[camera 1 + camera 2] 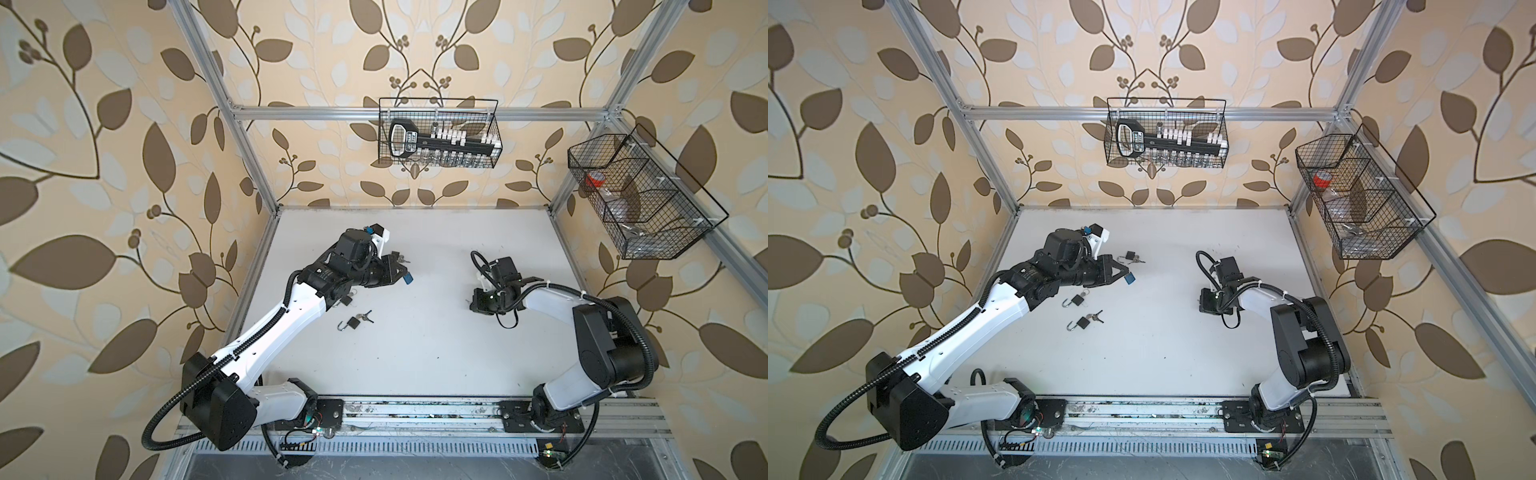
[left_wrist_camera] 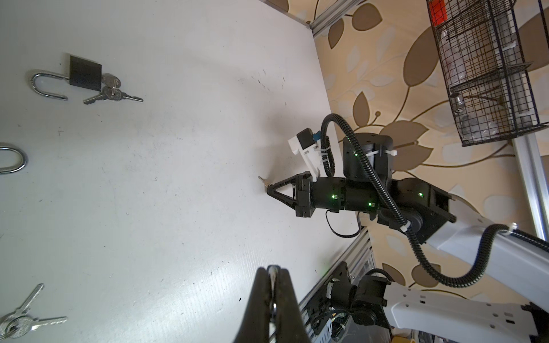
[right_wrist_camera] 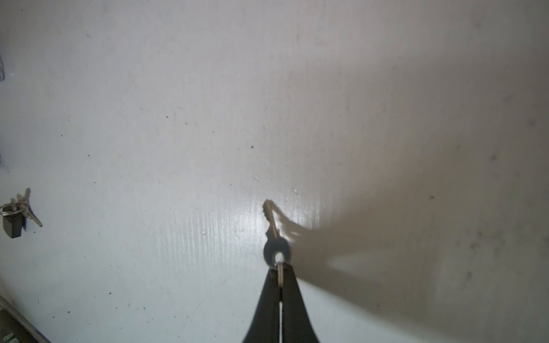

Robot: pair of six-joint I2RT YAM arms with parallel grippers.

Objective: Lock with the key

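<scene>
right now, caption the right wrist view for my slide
Right tool shut on a ring, its key tip near the table, a padlock lying apart.

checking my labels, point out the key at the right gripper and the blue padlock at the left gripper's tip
key (image 3: 271, 249), right wrist view, on its round bow
blue padlock (image 1: 408, 277), a top view, on its body
</scene>
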